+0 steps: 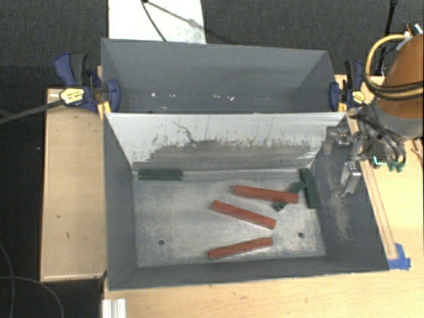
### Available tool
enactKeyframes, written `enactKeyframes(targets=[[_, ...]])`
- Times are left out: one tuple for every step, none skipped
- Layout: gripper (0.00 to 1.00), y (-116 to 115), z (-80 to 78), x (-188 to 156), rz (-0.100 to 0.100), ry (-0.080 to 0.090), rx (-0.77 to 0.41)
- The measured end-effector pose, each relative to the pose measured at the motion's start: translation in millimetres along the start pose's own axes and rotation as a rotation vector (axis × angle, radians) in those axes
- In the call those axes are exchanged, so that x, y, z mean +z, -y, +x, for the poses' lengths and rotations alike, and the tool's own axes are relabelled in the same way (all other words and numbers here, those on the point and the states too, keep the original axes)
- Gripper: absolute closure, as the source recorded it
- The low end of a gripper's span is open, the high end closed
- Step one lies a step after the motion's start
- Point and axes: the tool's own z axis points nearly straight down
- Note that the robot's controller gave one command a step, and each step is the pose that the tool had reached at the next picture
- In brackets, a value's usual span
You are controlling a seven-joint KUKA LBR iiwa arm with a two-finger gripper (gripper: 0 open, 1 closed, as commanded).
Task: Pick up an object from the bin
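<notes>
My gripper (348, 175) hangs over the bin's right sloping wall, above the floor and with nothing seen in it. Nearest to it, a dark green bar (307, 188) lies on end against the foot of that wall. A short dark green piece (285, 204) lies just left of the bar. It touches the right end of a red-brown bar (265, 193).
Two more red-brown bars lie on the bin floor, one in the middle (243, 214) and one near the front (240, 248). Another dark green bar (159, 174) rests at the back left. The arm with its orange cover stands beyond the right rim.
</notes>
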Motion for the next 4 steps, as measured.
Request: enactKeyframes(targets=[[0.0,-81,17.9,99,-0.002,-0.001,-0.17],[0.0,-79,-10.0,162,0.0,0.002,-0.187],[1.0,-79,-11.1,158,0.002,0.006,-0.192],[1.0,-86,21.2,158,0.001,0.005,-0.082]])
